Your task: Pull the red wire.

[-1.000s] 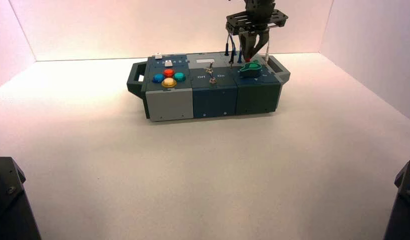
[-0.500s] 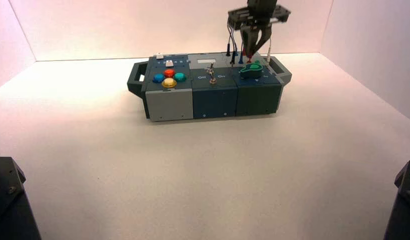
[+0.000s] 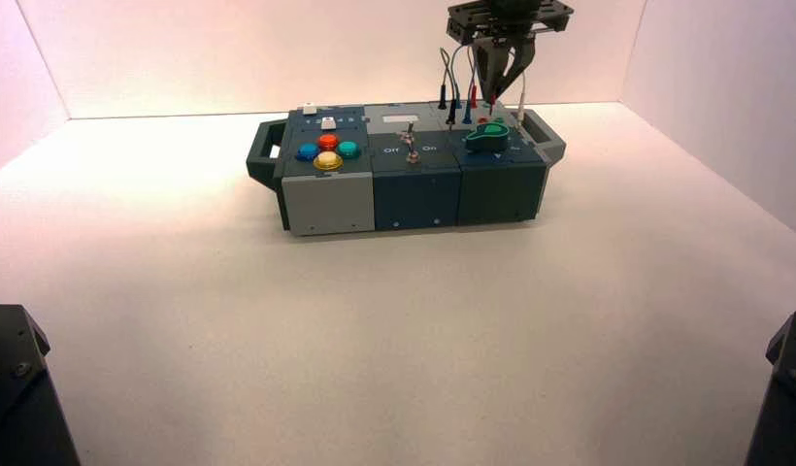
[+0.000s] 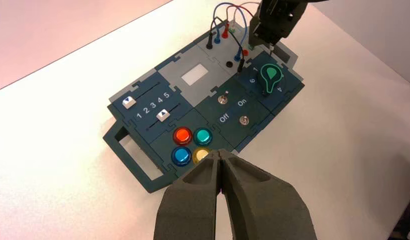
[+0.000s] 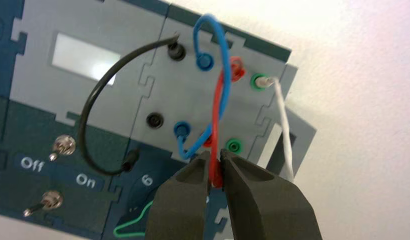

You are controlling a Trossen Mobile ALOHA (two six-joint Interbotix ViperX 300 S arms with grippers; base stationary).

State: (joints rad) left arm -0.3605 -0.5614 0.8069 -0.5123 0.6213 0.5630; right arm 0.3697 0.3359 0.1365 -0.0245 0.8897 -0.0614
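Observation:
The red wire (image 5: 219, 100) arches up from the back right of the box (image 3: 321, 206). My right gripper (image 5: 215, 154) is shut on the wire's near red plug and holds it just above the box, off the near red socket. The far red plug (image 5: 236, 70) still sits in its socket. In the high view the right gripper (image 3: 498, 85) hangs above the box's back right corner. My left gripper (image 4: 220, 155) is shut and empty, held high and away from the box.
A blue wire (image 5: 211, 30), a black wire (image 5: 95, 95) and a white wire (image 5: 284, 125) are plugged in beside the red one. A green knob (image 4: 270, 75), two toggle switches (image 4: 223, 99), several round buttons (image 4: 182, 135) and two sliders (image 4: 163, 115) lie on top.
My right gripper has risen above the box's back right corner, taking the near end of the red wire up with it. The left gripper's earlier position is not shown.

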